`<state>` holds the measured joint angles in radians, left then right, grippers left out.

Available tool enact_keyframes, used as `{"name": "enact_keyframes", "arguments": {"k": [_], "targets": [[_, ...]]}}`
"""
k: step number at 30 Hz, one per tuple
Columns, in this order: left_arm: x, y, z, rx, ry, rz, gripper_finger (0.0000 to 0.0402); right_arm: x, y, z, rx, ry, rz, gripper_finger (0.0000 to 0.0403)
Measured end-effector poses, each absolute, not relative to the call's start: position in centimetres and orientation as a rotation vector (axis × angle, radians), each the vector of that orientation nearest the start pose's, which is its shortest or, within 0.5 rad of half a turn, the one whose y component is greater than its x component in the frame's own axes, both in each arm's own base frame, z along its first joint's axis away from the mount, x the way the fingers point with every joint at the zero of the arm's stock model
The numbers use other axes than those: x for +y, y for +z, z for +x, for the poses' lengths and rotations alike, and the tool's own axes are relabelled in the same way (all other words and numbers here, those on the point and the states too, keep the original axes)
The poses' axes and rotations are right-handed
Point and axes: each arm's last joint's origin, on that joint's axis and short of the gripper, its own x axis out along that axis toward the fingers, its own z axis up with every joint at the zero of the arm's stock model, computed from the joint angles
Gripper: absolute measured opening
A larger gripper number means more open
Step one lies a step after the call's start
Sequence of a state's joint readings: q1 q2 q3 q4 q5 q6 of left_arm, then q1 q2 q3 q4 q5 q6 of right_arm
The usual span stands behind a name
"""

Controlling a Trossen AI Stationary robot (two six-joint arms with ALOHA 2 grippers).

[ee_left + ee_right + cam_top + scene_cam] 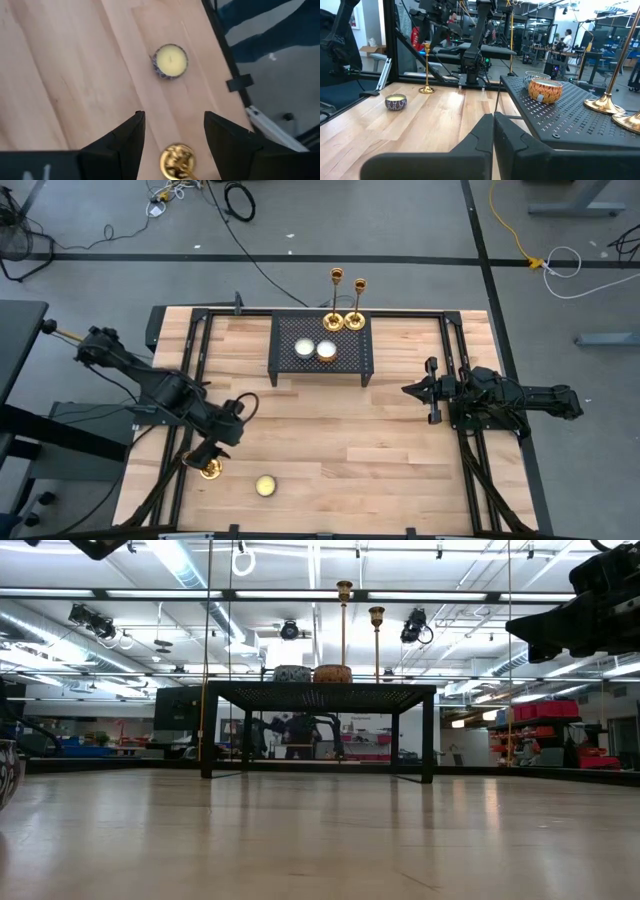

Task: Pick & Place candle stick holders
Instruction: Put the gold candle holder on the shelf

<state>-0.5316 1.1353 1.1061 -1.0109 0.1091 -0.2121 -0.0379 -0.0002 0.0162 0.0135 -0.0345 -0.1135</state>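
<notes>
One gold candle stick holder (pixel 210 471) stands upright on its round base (pixel 177 161) near the table's front left corner; the right wrist view also shows it (pixel 426 70). My left gripper (pixel 212 452) hangs over it, open, its fingers on either side of the stem and clear of it. Two more gold candle stick holders (pixel 335 315) (pixel 357 313) stand on the far edge of the black mesh rack (pixel 290 365). My right gripper (pixel 420 390) waits shut at the table's right side, holding nothing.
A small yellow candle tin (pixel 265 485) sits on the table just right of the near candle stick holder. Two candle tins (pixel 304 350) (pixel 326 350) rest on the rack. Black frame rails (pixel 190 360) run along the table's sides.
</notes>
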Motion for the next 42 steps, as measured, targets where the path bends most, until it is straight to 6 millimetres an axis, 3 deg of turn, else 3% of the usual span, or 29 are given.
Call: {"name": "enact_keyframes", "arguments": {"k": [8, 23, 29, 36, 42], "targets": [[-11.1, 30.8, 17.9, 1.086, -0.462, 0.082, 0.0208, -0.3, 17.0, 9.7, -0.030, -0.005, -0.115, 0.0013], [-12.9, 30.8, 15.4, 1.244, -0.615, -0.039, 0.0208, -0.3, 17.0, 9.7, -0.030, -0.005, -0.115, 0.0013], [-12.6, 30.5, 14.4, 1.330, -0.629, 0.020, 0.0208, -0.3, 17.0, 9.7, -0.029, -0.005, -0.115, 0.0013], [-12.5, 32.8, 13.6, 1.229, -0.642, 0.201, 0.0208, -0.3, 17.0, 9.7, -0.030, -0.005, -0.115, 0.0013], [-13.4, 35.1, 12.7, 1.128, -0.730, 0.258, 0.0208, -0.3, 17.0, 9.7, -0.030, -0.005, -0.115, 0.0013]]}}
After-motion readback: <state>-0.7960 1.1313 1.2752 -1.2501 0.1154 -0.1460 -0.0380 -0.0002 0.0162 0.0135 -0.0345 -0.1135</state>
